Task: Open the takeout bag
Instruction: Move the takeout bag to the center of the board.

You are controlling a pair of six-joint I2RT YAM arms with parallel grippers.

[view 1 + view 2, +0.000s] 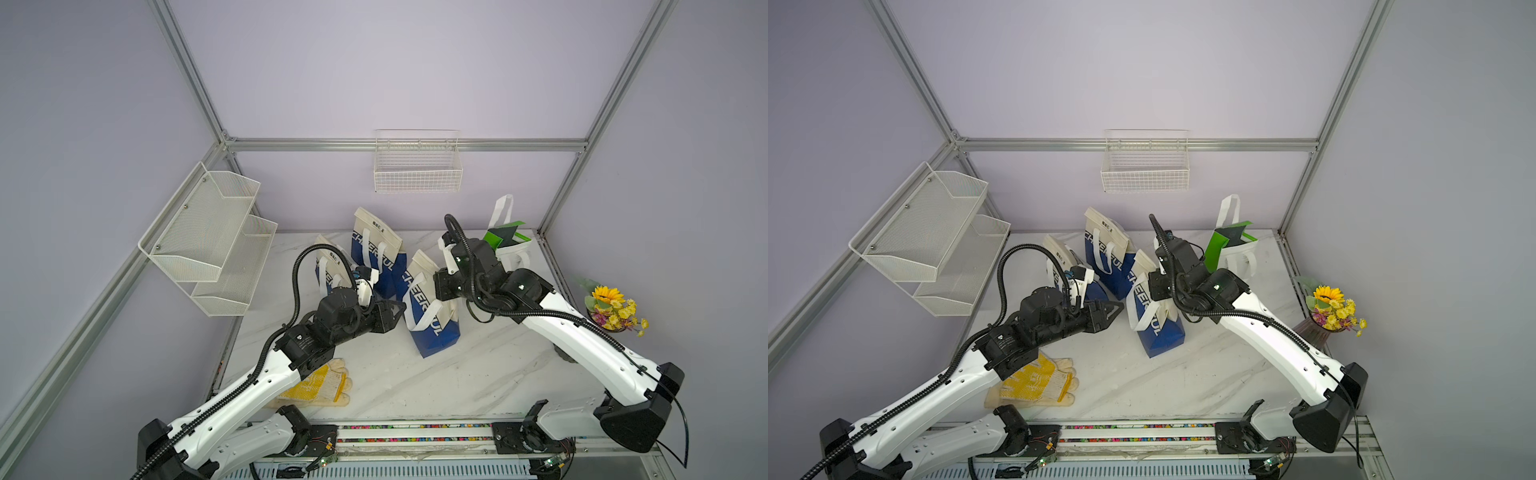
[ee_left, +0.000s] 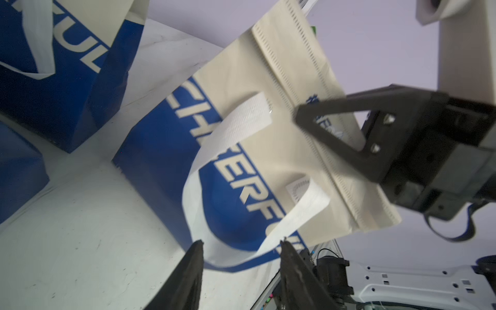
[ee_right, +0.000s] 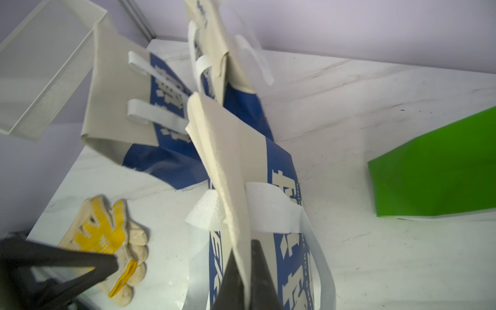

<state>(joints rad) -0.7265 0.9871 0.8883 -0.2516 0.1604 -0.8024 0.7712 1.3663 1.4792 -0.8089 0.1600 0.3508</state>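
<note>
Bag (image 1: 436,338) rim in right end effector (image 3: 244,251) | left end effector (image 2: 241,243) parted

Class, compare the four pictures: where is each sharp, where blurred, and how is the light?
Both top views: even, soft light, sharp throughout, only faint shadows on the marble table. Left wrist view: takeout bag lettering slightly smeared, left pincer close and soft. Right wrist view: mesh shelf blurred, right pincer soft, clamped on the bag's cream top.
</note>
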